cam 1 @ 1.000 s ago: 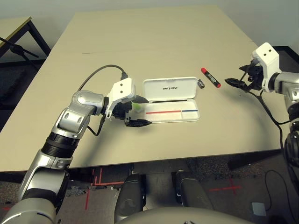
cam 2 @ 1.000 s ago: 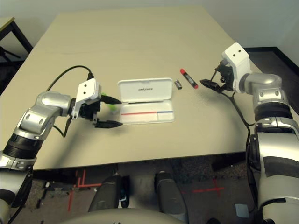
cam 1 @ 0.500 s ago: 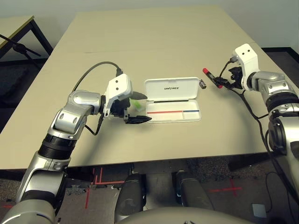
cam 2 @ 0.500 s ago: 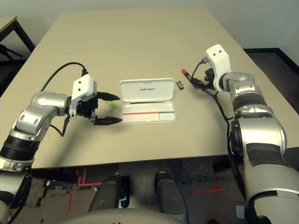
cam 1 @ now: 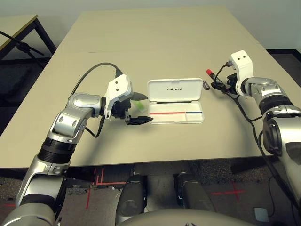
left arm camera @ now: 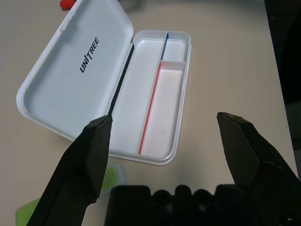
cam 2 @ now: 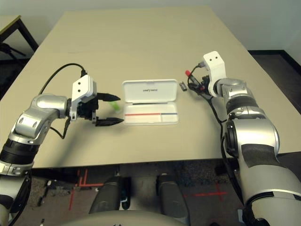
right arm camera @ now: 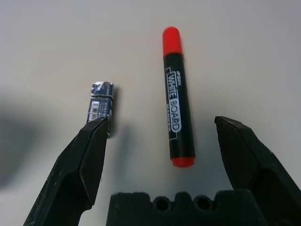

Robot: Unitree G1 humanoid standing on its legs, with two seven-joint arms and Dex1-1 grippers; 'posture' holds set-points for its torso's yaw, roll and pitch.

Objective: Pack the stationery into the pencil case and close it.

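1. Pencil case [cam 1: 175,100] lies open on the table [cam 1: 155,42], lid hinged back flat, tray empty. Hard plastic, probably light and slick; it looks apt to slide when pushed. Long axis runs left-right across the table. The left gripper [cam 1: 139,108] hovers just beside its left end, jaws wide, holding nothing.
2. Red marker [right arm camera: 178,119] lies well right of the case, between the spread fingers of the right gripper [right arm camera: 162,141], empty. Rigid, round, likely to roll; mid-barrel looks the best hold. It points along the gripper's reach, cap away.
3. Green bar [cam 2: 114,107] lies flat by the left gripper; thin, probably awkward to pinch.
4. Stubby cylinder [right arm camera: 100,106] lies beside the marker, roughly parallel.
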